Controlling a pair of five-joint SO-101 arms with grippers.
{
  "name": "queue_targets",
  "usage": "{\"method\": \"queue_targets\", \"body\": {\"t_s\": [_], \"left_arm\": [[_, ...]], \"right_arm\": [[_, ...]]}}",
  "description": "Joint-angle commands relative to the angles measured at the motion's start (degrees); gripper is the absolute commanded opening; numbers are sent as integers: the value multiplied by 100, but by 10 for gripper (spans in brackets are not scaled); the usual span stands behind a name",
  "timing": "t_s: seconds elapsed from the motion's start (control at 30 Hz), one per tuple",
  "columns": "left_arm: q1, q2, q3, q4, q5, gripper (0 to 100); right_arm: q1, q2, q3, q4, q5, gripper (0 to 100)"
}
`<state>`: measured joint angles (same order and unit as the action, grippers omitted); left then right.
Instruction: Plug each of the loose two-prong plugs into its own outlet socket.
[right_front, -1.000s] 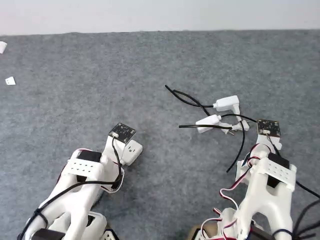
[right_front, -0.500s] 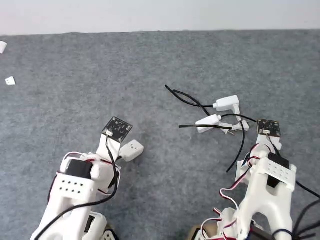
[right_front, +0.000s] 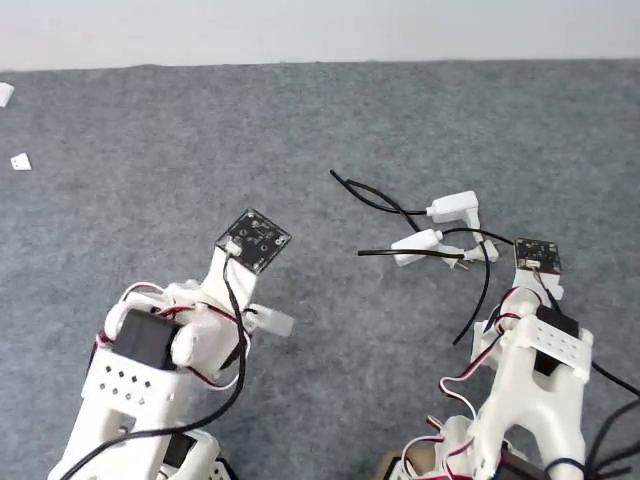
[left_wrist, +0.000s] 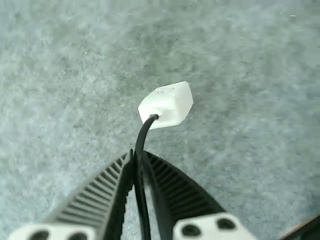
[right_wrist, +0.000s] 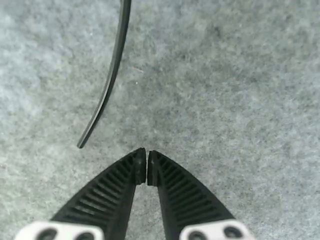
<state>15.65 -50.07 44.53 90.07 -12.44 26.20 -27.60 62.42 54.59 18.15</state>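
Left wrist view shows the left gripper (left_wrist: 136, 157) with its jaws pinched together on a thin black cord (left_wrist: 143, 131). The held white connector (left_wrist: 166, 105) dangles at the cord's end just past the tips, above the grey mat (left_wrist: 250, 60). In the right wrist view the right gripper (right_wrist: 146, 159) has its jaws closed on nothing, low over the mat, with a loose cord end (right_wrist: 106, 90) just beside it. The step in hand looks like carrying this first connector to its mate. In the high view the farther white piece (right_front: 452, 208) and the nearer white piece (right_front: 418, 245) lie close together among tangled cords, well apart from the left arm and just ahead of the right. A connector held by its cord will likely swing and twist, so the next move probably calls for a grip on the body itself, with the mate steadied. The held connector's mating face is turned away, so prongs or slots cannot be told, and the arm partly covers it from above.
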Motion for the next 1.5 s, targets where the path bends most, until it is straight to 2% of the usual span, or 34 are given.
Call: {"method": "queue_targets", "body": {"t_s": [0.0, 0.4, 0.57, 0.7, 0.83, 1.03, 1.27, 1.47], "left_arm": [[-149, 870, -321, -536, 176, 16], [-255, 4044, -1279, -2822, 211, 16], [-264, 5081, -2097, -3165, 220, 16], [-571, 5802, -2598, -3420, 220, 16], [-844, 6145, -3055, -3455, 220, 35], [-712, 6171, -3125, -3446, 791, 287], [-642, 6163, -3354, -3596, 782, 268], [-633, 6163, -4541, -2690, 756, 267]], "right_arm": [[-40, -136, -26, -57, 0, 11], [-40, -136, -26, -57, 9, 11], [-40, -136, -26, -57, 35, 11], [-40, -136, -26, -57, 44, 14], [-48, -136, -26, -57, 53, 15], [-57, -136, -26, -57, 53, 15], [-66, -136, -26, -57, 53, 15], [-66, -136, -26, -57, 62, 15]]}}
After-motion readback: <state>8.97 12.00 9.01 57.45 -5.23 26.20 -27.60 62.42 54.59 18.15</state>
